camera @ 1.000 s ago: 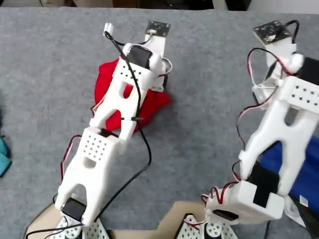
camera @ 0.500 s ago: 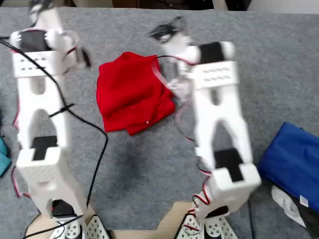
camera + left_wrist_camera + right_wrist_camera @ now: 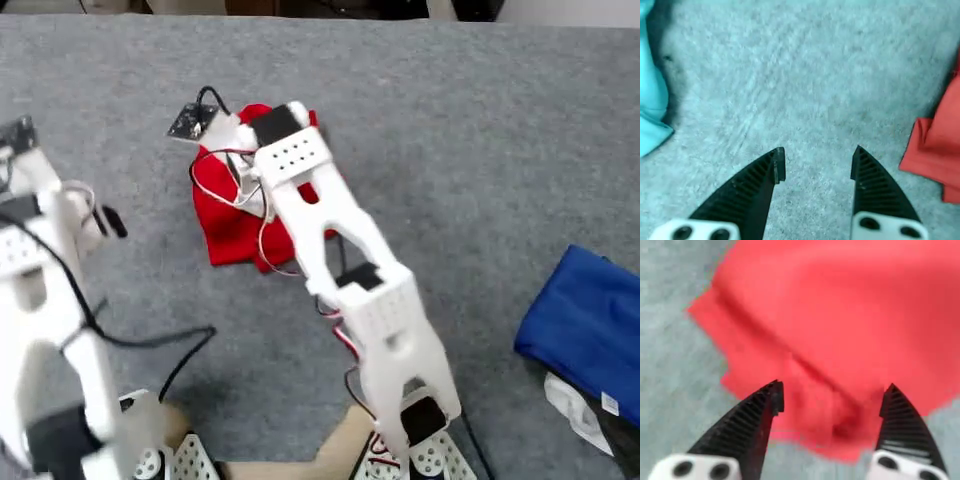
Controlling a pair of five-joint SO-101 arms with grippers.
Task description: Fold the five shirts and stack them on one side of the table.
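A crumpled red shirt lies on the grey table, left of the middle. My right arm stretches across it from the front. My right gripper hangs open just above the red shirt, with cloth below both fingers and nothing pinched. My left gripper is open over bare table to the left, with a teal shirt on one side of it and the red shirt's edge on the other. One of its black fingers shows in the high view. A folded blue shirt lies at the right edge.
A white piece of cloth pokes out from under the blue shirt. The grey table is bare at the back and in the right middle. Both arm bases stand at the front edge, with loose cables trailing by the left arm.
My left arm has swung off the red shirt to the table's left side. My right arm has swept from above the blue shirt leftward to over the red shirt.
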